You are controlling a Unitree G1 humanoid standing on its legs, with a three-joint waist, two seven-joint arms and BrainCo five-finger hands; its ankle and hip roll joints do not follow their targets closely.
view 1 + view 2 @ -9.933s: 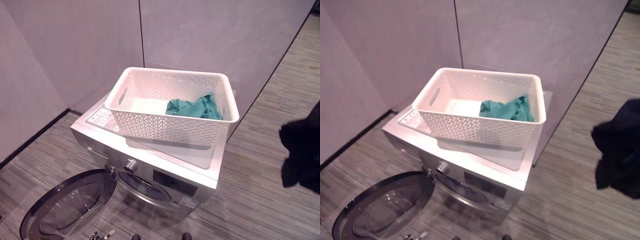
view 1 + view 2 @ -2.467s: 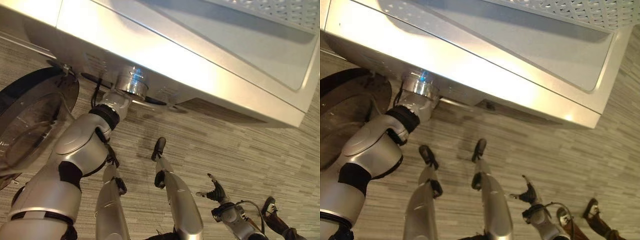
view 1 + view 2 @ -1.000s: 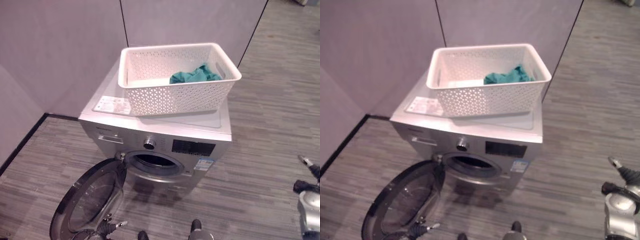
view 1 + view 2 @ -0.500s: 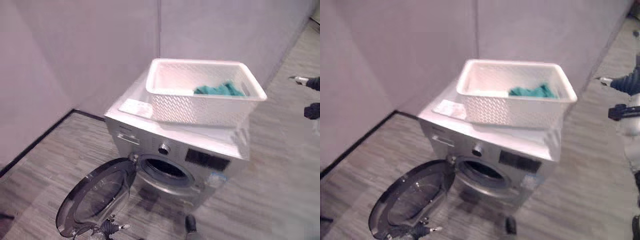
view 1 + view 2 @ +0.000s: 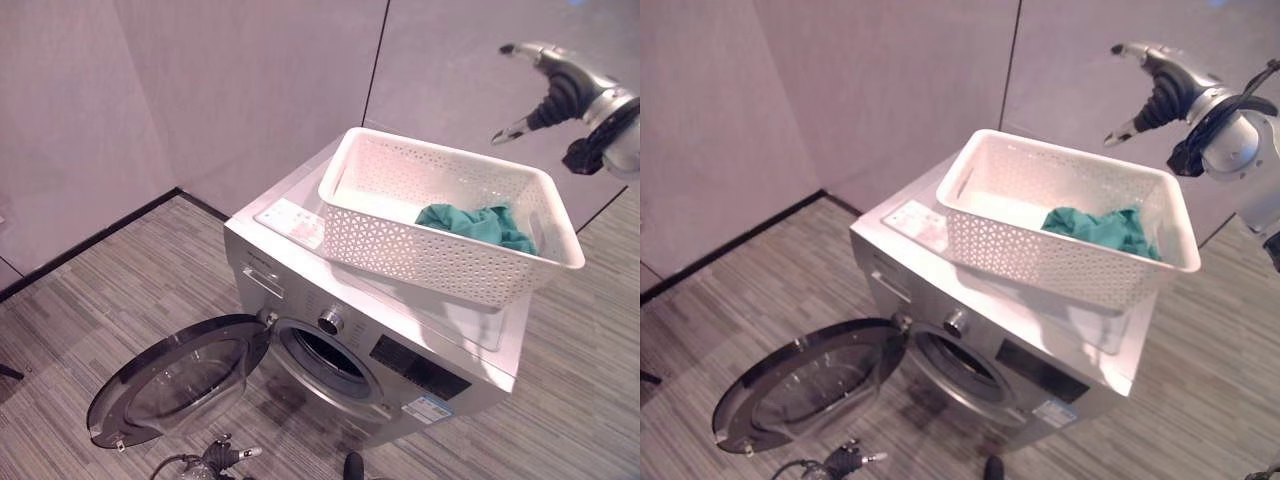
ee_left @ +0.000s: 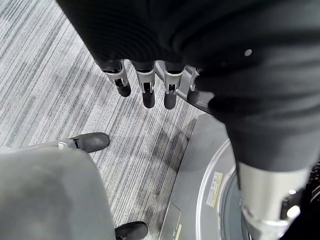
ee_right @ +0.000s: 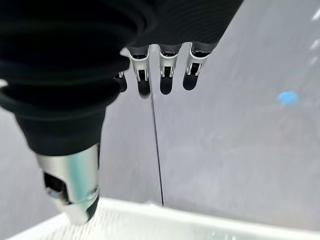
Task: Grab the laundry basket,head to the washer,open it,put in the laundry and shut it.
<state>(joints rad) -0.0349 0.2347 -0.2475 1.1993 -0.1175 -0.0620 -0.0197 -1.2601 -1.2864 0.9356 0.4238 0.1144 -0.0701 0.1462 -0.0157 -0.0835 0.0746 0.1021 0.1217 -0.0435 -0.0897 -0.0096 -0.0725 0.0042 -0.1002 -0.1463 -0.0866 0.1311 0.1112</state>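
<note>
The right hand (image 5: pixel 1155 85) is raised at upper right, fingers spread and empty. The teal laundry (image 5: pixel 1102 228) is seen below and left of it, inside the white basket (image 5: pixel 1035 262) on the washer (image 5: pixel 970 325); the door (image 5: pixel 805 392) is swung open.

Washer (image 5: pixel 330 300) drum interior dark, perhaps empty

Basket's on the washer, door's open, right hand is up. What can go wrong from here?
The white basket overhangs the washer top's edge, so a push from the right hand, raised and open above its far rim, might tip it. The teal cloth could snag or drop to the floor. The open door sits low beside the left hand; a step may hit it.
</note>
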